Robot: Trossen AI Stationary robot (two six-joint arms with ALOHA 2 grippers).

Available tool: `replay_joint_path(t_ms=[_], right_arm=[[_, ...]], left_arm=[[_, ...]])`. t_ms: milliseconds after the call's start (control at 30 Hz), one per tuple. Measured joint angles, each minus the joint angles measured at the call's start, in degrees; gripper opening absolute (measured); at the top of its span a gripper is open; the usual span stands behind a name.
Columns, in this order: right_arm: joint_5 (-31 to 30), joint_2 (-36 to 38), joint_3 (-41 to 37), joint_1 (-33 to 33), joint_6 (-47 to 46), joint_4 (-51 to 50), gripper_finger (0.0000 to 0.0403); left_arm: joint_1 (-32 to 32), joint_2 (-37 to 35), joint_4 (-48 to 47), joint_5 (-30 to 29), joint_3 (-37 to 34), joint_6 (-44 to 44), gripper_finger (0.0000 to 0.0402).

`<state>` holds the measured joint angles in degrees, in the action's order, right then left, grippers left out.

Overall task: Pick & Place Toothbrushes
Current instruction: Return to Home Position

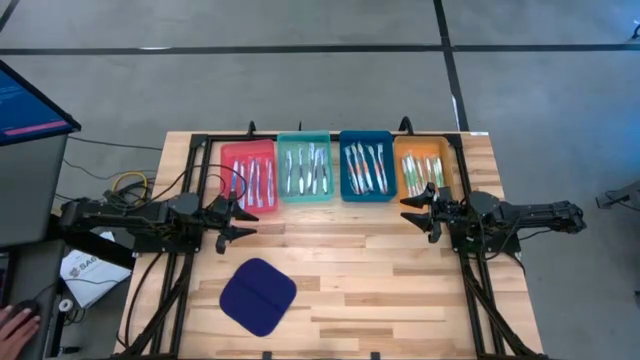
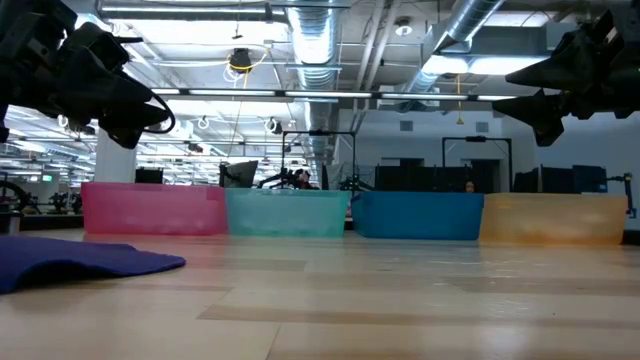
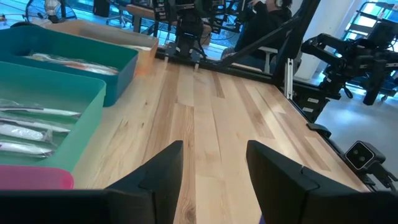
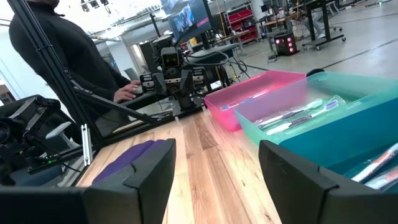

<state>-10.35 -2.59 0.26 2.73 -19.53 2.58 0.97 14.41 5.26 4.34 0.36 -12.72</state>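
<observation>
Several toothbrushes lie in each of a row of trays at the far side of the table: red tray, teal tray, blue tray, orange tray. Toothbrushes show in the teal tray in the left wrist view and in the right wrist view. My left gripper hovers open above the table just near of the red tray. My right gripper hovers open just near of the orange tray. Both are empty.
A dark blue rounded cloth pad lies flat on the table near the front, left of centre. Bare wood lies between the two grippers. A person's hand shows off the table at the lower left, and a person stands beyond the table's left side.
</observation>
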Motion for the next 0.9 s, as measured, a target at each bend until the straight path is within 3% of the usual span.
replay_joint_path(t_ms=[900], right_arm=[[0.0, 0.0, 0.0, 0.0, 0.0, 0.0, 0.0225]], left_arm=[[0.0, 0.0, 1.2, 0.0, 0.0, 0.0, 0.0172]])
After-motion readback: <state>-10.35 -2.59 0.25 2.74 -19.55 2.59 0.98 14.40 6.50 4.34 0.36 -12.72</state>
